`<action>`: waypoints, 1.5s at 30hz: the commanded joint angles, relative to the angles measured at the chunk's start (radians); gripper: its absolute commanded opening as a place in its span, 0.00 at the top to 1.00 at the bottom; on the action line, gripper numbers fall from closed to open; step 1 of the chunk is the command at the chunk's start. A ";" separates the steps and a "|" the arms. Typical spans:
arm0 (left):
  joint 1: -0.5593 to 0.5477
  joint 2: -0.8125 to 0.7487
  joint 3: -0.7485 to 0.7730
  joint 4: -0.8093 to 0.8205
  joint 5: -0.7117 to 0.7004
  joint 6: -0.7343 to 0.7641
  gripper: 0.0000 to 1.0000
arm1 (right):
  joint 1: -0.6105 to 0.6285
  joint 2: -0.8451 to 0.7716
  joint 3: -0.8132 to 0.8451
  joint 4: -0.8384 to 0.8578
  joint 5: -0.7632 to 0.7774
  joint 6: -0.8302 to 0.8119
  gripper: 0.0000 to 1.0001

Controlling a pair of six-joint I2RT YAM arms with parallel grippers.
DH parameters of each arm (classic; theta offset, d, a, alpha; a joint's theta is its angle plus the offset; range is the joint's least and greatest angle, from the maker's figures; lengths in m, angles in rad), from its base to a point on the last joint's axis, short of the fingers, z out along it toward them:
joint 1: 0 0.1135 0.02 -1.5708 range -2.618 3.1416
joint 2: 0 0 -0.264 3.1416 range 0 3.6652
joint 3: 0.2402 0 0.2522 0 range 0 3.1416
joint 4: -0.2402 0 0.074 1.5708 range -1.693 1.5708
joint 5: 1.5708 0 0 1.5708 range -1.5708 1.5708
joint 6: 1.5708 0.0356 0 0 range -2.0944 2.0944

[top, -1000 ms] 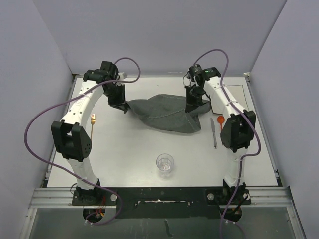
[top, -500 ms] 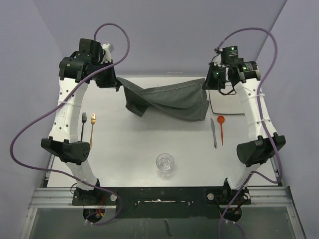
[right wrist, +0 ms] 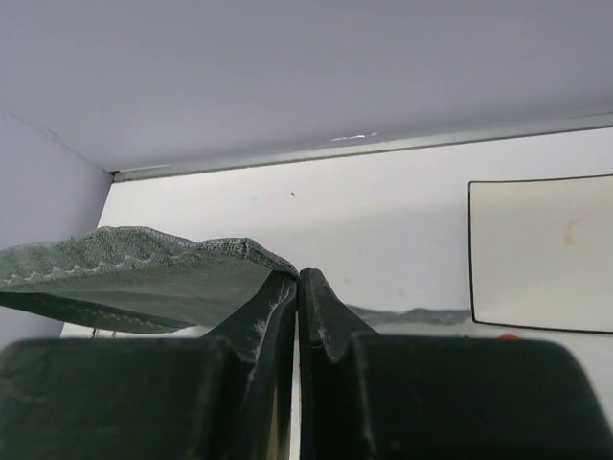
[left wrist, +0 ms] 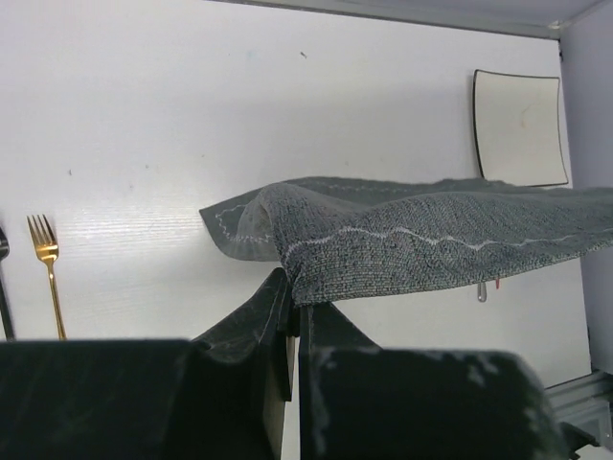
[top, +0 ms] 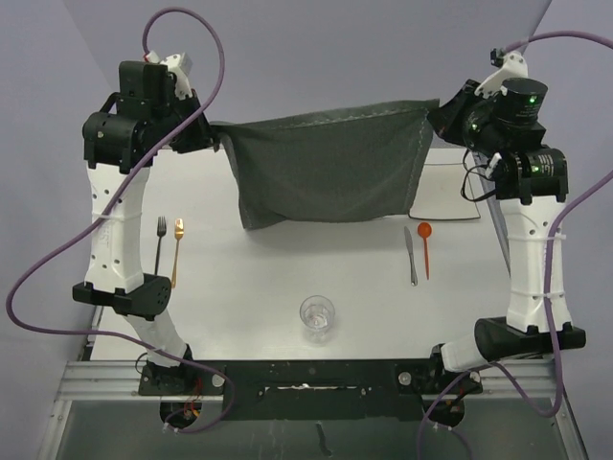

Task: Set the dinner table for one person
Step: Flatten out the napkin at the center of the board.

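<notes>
The dark grey placemat (top: 326,163) hangs stretched in the air above the far part of the white dinner table (top: 268,278). My left gripper (top: 218,132) is shut on its left top corner, and my right gripper (top: 433,110) is shut on its right top corner. From the left wrist the placemat (left wrist: 431,244) runs off to the right from the shut fingertips (left wrist: 295,305). From the right wrist the cloth (right wrist: 144,273) trails left from the shut fingertips (right wrist: 299,280). The white square plate (top: 448,192) lies at the far right, partly behind the cloth.
A dark fork (top: 159,244) and a gold fork (top: 177,249) lie side by side at the left. A knife (top: 411,254) and an orange spoon (top: 425,244) lie at the right. A clear glass (top: 317,316) stands near the front middle.
Both arms have risen and spread apart, lifting the crumpled placemat off the table and pulling it out into a flat hanging sheet.
</notes>
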 commanded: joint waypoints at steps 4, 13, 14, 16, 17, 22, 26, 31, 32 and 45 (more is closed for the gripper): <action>0.012 0.029 -0.012 0.120 0.011 -0.046 1.00 | -0.062 0.104 0.046 0.105 -0.131 0.055 1.00; 0.093 0.396 0.170 0.239 0.124 -0.082 1.00 | -0.134 0.458 0.116 0.208 -0.469 0.140 1.00; 0.101 0.451 0.236 0.256 0.136 -0.092 1.00 | -0.136 0.477 0.116 0.264 -0.479 0.155 1.00; 0.121 0.531 0.301 0.338 0.165 -0.126 1.00 | -0.142 0.504 0.116 0.381 -0.474 0.194 1.00; 0.129 0.549 0.289 0.408 0.173 -0.145 1.00 | -0.147 0.513 0.116 0.449 -0.465 0.224 1.00; 0.167 0.587 0.236 0.747 0.208 -0.248 1.00 | -0.173 0.574 0.144 0.753 -0.401 0.374 1.00; 0.198 0.621 0.285 0.945 0.276 -0.319 1.00 | -0.193 0.622 0.192 1.020 -0.377 0.485 1.00; 0.225 0.559 0.227 1.198 0.320 -0.315 1.00 | -0.234 0.741 0.406 1.229 -0.398 0.677 1.00; 0.225 0.548 0.223 1.229 0.325 -0.301 1.00 | -0.246 0.769 0.448 1.262 -0.407 0.722 1.00; 0.367 0.276 -0.149 1.437 0.417 -0.318 1.00 | -0.330 0.747 0.030 1.832 -0.583 1.205 1.00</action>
